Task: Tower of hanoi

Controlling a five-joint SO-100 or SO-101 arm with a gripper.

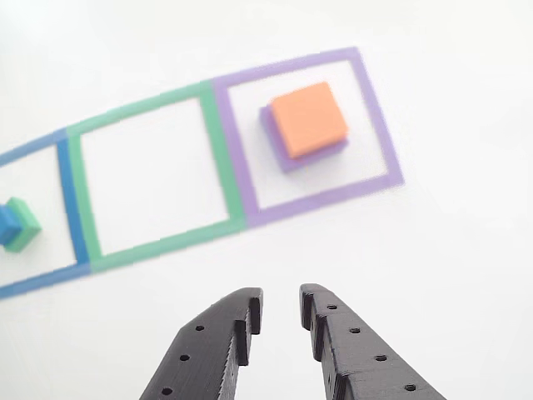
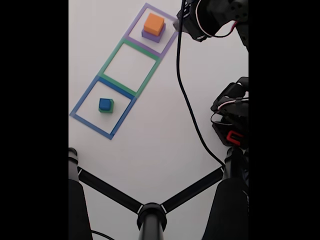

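Nearest the camera in the other view, the gripper (image 1: pixel 281 310) enters from the bottom edge: two black ridged fingers (image 1: pixel 221 350) standing slightly apart, nothing between them, poised above the bare white table (image 1: pixel 450 250). Beyond it, from left to right, lie three adjoining tape squares. The blue tape square (image 1: pixel 68 196), far left, contains the blue cube (image 1: pixel 7 220) resting on the green block (image 1: pixel 25 227). The green tape square (image 1: pixel 212 150), in the middle, holds no block. The purple tape square (image 1: pixel 379 125), right and farthest, contains the orange block (image 1: pixel 309 118) stacked on the purple block (image 1: pixel 315 154), whose edges show along the orange block's left and near sides. In the fixed view the same row runs diagonally: blue cube (image 2: pixel 104 104) on the green block (image 2: pixel 111 108) at lower left, orange block (image 2: pixel 153 23) on the purple block (image 2: pixel 152 36) at upper right, with the arm's dark body (image 2: pixel 212 17) just right of the purple outline.
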